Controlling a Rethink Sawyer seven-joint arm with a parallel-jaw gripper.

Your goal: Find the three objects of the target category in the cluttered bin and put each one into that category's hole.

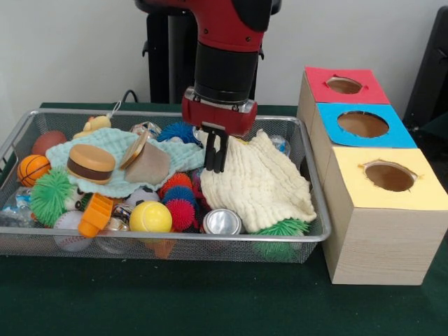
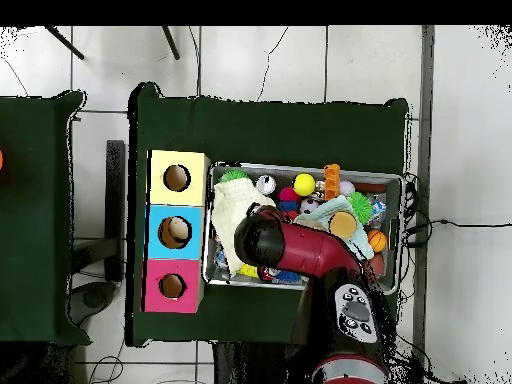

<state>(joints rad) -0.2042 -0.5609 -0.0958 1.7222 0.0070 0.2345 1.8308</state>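
The cluttered bin [image 1: 175,114], a wide silver wire-mesh tray, fills the left and middle of the table and also shows in the overhead view [image 2: 300,170]. My gripper [image 1: 215,168] hangs down into the bin's middle, right beside the left edge of a cream cloth [image 1: 262,182]. Its two black fingers [image 1: 210,155] stand close together and I see nothing between them. Three wooden boxes stand to the right, each with a round hole on top: red [image 1: 318,77], blue [image 1: 329,115] and yellow [image 1: 350,189]. In the overhead view the arm [image 2: 290,248] hides the gripper.
The bin holds a mint cloth [image 1: 66,148], a toy burger [image 1: 91,163], a tan cup [image 1: 148,166], a yellow ball [image 1: 150,217], a small basketball [image 1: 33,169], a green spiky ball [image 1: 50,196], red spiky balls [image 1: 180,213] and a silver can [image 1: 222,222].
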